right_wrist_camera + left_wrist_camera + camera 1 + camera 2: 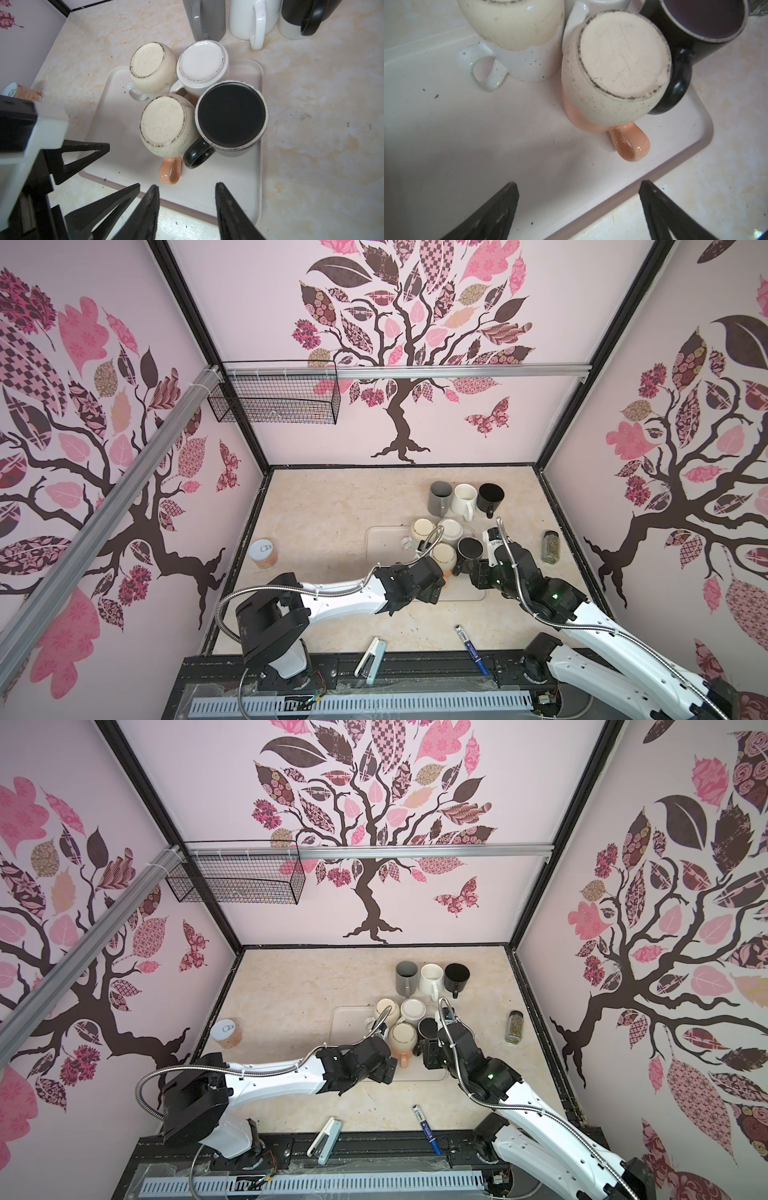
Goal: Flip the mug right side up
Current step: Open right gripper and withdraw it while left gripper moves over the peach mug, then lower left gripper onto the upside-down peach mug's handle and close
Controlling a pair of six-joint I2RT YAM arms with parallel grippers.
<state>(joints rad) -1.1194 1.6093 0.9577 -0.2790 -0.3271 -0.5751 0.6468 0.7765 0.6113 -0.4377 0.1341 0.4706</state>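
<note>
Peach-handled mug (164, 124) sits mouth-down on the tray (467, 135): axis vertical, base up, handle at 6 o'clock in both top views. Four mugs crowd the tray's 2 o'clock corner, and its 9 o'clock side is bare. Left gripper (579, 182) jaws are wide apart, right gripper (187, 185) jaws partly apart, both empty.

The tray (236, 166) is pale pink with dark flecks. The peach-handled mug (166, 124) is cream over peach, black-speckled. The white-handled mug (149, 66) is cream over speckled white. The squat black mug (230, 114) has a pale speckled ring. The tall mugs are grey (439, 497), white (464, 498) and black (490, 497). The tabletop (311, 104) is marbled beige.
</note>
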